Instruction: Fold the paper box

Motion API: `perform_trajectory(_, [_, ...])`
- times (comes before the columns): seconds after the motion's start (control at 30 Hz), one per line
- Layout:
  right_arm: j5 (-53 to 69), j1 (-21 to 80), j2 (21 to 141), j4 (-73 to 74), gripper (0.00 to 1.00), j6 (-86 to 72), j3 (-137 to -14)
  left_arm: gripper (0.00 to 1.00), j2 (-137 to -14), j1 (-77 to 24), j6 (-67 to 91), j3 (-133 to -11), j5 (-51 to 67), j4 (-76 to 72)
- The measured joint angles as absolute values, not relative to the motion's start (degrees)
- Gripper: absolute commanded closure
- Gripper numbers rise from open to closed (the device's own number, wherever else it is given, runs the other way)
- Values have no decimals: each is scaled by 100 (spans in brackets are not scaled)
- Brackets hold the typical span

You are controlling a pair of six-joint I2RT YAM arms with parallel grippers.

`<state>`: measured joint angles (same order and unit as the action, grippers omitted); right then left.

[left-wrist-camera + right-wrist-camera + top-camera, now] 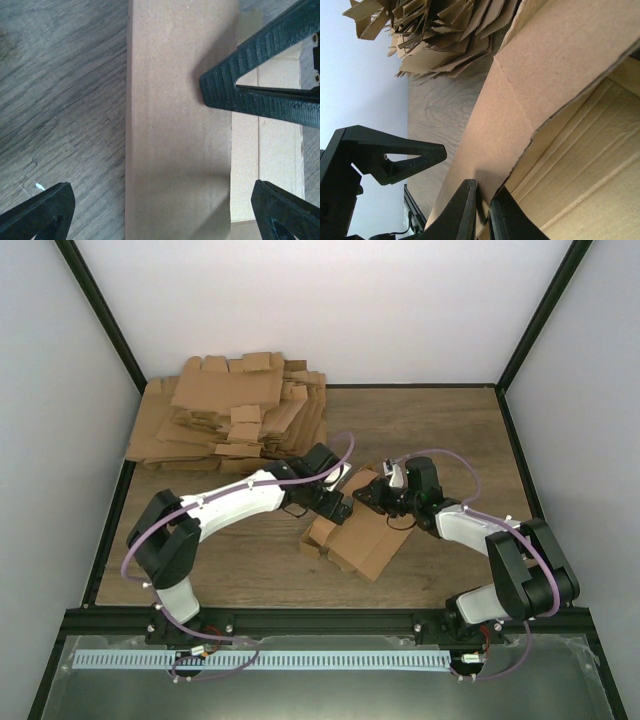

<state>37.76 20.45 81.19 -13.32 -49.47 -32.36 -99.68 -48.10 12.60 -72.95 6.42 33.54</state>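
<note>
The paper box (362, 538) is a brown cardboard piece lying partly folded mid-table, one panel raised. My right gripper (378, 498) is at its far edge. In the right wrist view it (484, 191) is shut on the edge of a raised flap (520, 115). My left gripper (336, 504) is at the box's long left side. In the left wrist view it (161, 202) is open wide, its jaws straddling a long cardboard panel (180, 125) without touching it. A right fingertip (250, 87) shows there at the upper right.
A big pile of flat brown cardboard blanks (235, 410) sits at the back left, also in the right wrist view (440, 35). Black frame posts and white walls ring the wooden table (440, 430). The two grippers are close together.
</note>
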Motion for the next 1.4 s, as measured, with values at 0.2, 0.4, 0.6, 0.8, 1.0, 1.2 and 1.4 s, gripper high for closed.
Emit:
perform_trajectory(0.2, [3789,2045,8119,-1328,91,-4875,-3236,0,-10134,-4742,1280,-7349,679,3334])
perform_trajectory(0.4, [3800,2045,8165,-1315,91,-4862,-3242,27,-10405,-4722,1219,-7494,764,3367])
perform_trajectory(0.6, [3815,2045,8195,-1269,89,-4842,-3275,35,-10527,-4735,1111,-7631,961,3415])
perform_trajectory(0.8, [3791,2047,8224,-1066,81,-4674,-3378,37,-10523,-4735,1011,-7655,967,3465])
perform_trajectory(1.0, [3697,2045,8228,-775,76,-4392,-3393,41,-10429,-4735,919,-7655,917,3614])
perform_trajectory(1.2, [3509,1990,7961,-432,73,-4167,-3365,43,-10322,-4733,869,-7526,941,3673])
perform_trajectory(1.4, [3232,1789,7223,-80,63,-3948,-3159,44,-10175,-4729,867,-7443,1004,3758])
